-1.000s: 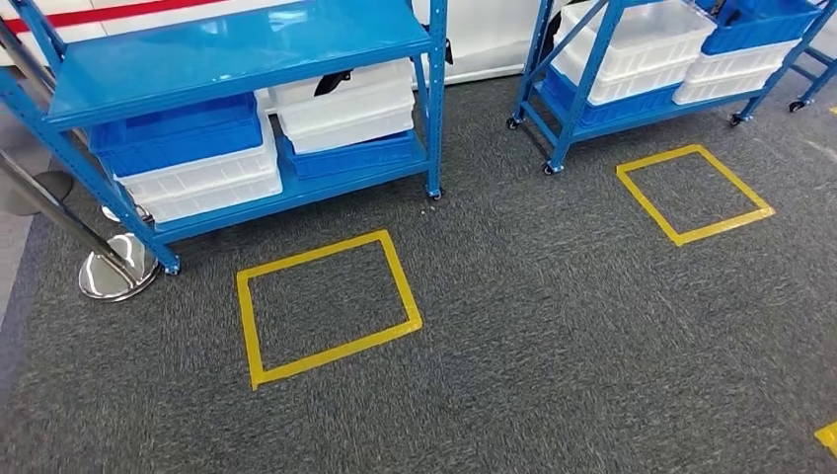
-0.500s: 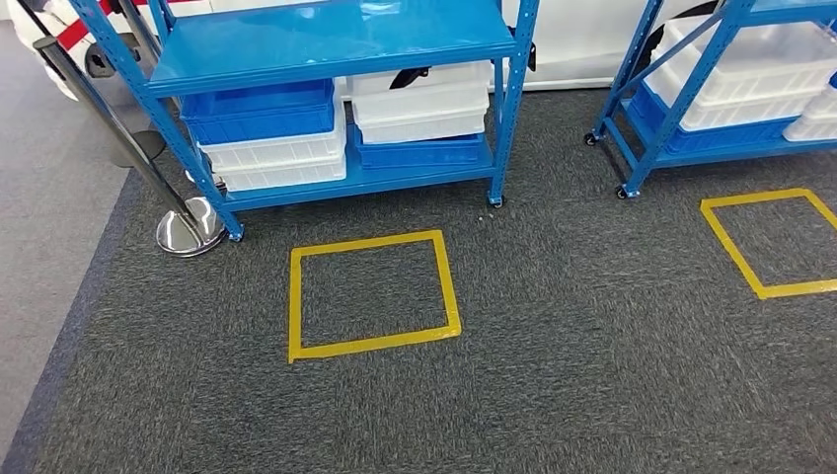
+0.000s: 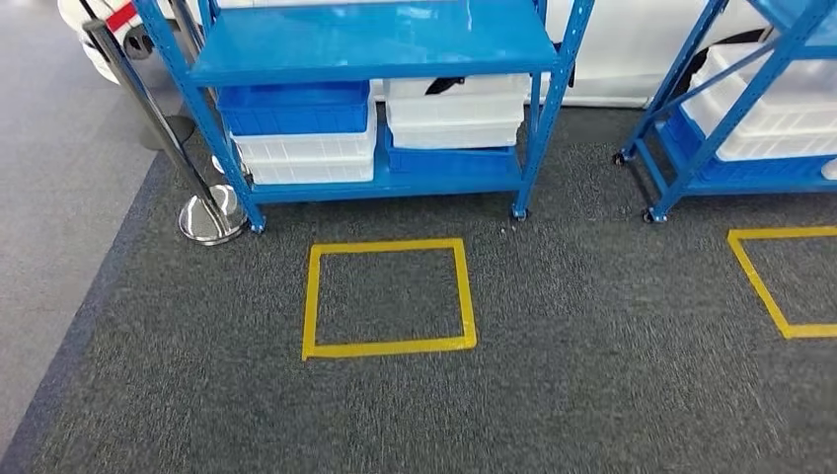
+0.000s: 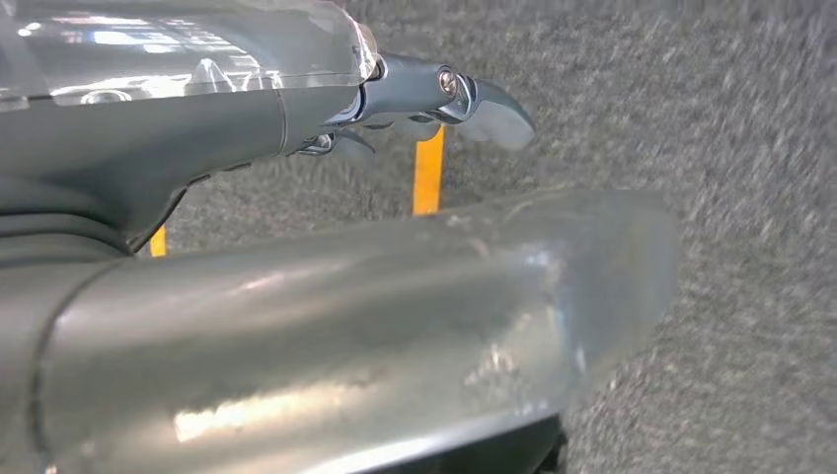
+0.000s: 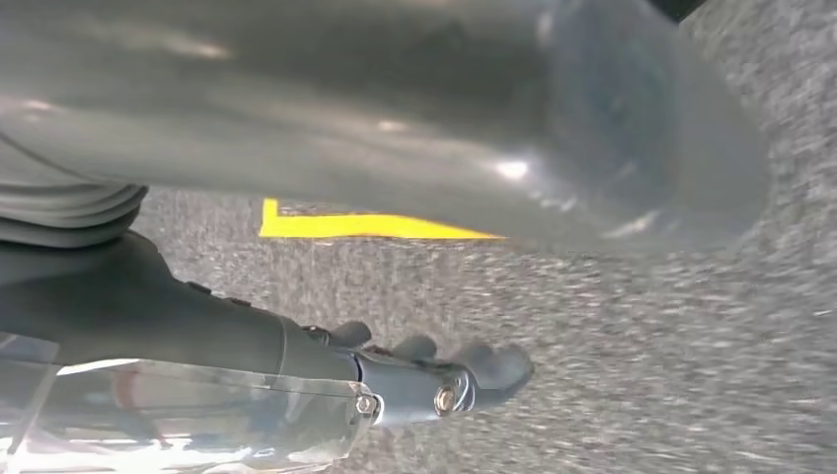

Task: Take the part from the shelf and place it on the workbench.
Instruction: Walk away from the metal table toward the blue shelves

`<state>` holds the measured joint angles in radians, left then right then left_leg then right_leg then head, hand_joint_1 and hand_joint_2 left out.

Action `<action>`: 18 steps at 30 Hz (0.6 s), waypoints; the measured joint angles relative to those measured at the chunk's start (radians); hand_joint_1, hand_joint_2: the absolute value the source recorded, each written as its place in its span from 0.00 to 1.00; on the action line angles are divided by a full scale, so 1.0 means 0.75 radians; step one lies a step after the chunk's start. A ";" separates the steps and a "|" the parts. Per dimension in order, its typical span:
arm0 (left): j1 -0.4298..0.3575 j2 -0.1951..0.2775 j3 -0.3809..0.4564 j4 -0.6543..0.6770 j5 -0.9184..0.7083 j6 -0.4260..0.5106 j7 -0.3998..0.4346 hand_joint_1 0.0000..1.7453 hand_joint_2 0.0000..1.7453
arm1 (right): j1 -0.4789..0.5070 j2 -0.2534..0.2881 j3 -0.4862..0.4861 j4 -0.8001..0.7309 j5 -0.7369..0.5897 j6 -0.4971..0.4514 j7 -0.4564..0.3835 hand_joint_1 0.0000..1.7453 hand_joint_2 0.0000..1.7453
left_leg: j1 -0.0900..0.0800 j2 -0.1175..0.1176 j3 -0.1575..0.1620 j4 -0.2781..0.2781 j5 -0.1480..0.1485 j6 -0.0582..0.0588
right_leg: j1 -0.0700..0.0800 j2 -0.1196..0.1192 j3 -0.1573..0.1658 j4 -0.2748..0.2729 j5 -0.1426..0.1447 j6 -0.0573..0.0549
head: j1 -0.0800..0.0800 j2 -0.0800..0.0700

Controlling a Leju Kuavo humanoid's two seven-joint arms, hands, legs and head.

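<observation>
Head view puts the shelf (image 3: 375,44) at twelve o'clock; both hands hang seemingly empty, and overstepping the yellow square (image 3: 388,297) risks collision.

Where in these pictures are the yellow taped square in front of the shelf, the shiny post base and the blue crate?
yellow taped square (image 3: 389,347): head view, on its near strip of tape.
shiny post base (image 3: 210,221): head view, on the chrome dome.
blue crate (image 3: 294,109): head view, on its front wall.

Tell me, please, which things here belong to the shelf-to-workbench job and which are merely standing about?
Job:
blue shelf
white bins
blue bin
left hand
right hand

Standing about:
yellow tape square
second blue rack
chrome stanchion
</observation>
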<state>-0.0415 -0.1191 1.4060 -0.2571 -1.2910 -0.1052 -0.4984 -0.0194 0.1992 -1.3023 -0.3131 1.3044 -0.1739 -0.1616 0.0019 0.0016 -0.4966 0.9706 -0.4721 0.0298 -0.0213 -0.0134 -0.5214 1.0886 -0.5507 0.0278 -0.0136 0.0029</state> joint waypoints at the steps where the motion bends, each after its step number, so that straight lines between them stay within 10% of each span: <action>1: 0.000 -0.001 0.000 0.000 0.000 0.000 0.000 0.00 0.00 | 0.000 0.000 -0.003 -0.001 0.001 0.000 -0.001 0.00 0.00 | -0.001 -0.001 0.008 -0.002 -0.006 0.004 | -0.001 0.008 -0.044 0.072 -0.035 0.004 | 0.003 0.000; 3: -0.001 -0.001 0.000 0.000 0.000 -0.001 0.000 0.00 0.00 | 0.000 -0.001 -0.008 -0.001 0.006 0.000 -0.001 0.00 0.00 | -0.003 -0.005 0.023 -0.002 -0.023 0.008 | -0.001 0.013 -0.155 0.216 -0.093 0.010 | 0.006 0.000; 5: 0.001 -0.002 0.000 0.000 0.000 -0.002 0.001 0.00 0.00 | 0.003 -0.002 -0.013 -0.002 0.012 0.000 -0.001 0.00 0.00 | -0.005 -0.012 0.051 -0.001 -0.047 0.004 | 0.000 0.014 -0.207 0.230 -0.071 0.008 | 0.007 0.000; 9: 0.004 -0.007 0.001 0.000 -0.001 -0.008 0.003 0.00 0.00 | 0.015 -0.007 -0.025 -0.003 0.019 0.001 -0.001 0.00 0.00 | -0.006 -0.022 0.112 0.003 -0.108 -0.018 | 0.009 0.014 -0.156 -0.031 0.137 -0.015 | 0.007 0.000; 12: -0.003 -0.009 0.002 0.000 -0.001 -0.009 0.006 0.00 0.00 | 0.013 -0.009 -0.029 -0.005 0.022 0.002 -0.002 0.00 0.00 | -0.007 -0.023 0.125 0.021 -0.115 -0.044 | 0.015 0.016 -0.138 -0.061 0.149 -0.046 | 0.004 0.000; 15: -0.007 -0.009 0.002 0.000 -0.002 -0.008 0.007 0.00 0.00 | 0.011 -0.009 -0.031 -0.007 0.024 0.004 -0.003 0.00 0.00 | -0.001 -0.016 0.027 0.203 -0.083 -0.067 | 0.007 0.014 -0.088 -0.090 0.130 -0.072 | 0.003 0.000; 18: -0.005 -0.010 0.002 0.000 -0.004 -0.005 0.010 0.00 0.00 | 0.009 -0.009 -0.035 -0.009 0.028 0.006 -0.005 0.00 0.00 | 0.011 -0.011 -0.137 0.405 -0.186 -0.088 | 0.006 0.014 -0.036 -0.105 0.095 -0.079 | 0.002 0.000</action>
<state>-0.0453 -0.1266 1.4076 -0.2571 -1.2943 -0.1091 -0.4907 -0.0128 0.1926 -1.3286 -0.3197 1.3255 -0.1692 -0.1653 0.0101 -0.0070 -0.5993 1.2745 -0.6114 -0.0362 -0.0168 -0.0026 -0.5484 1.0096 -0.4793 -0.0315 -0.0119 0.0028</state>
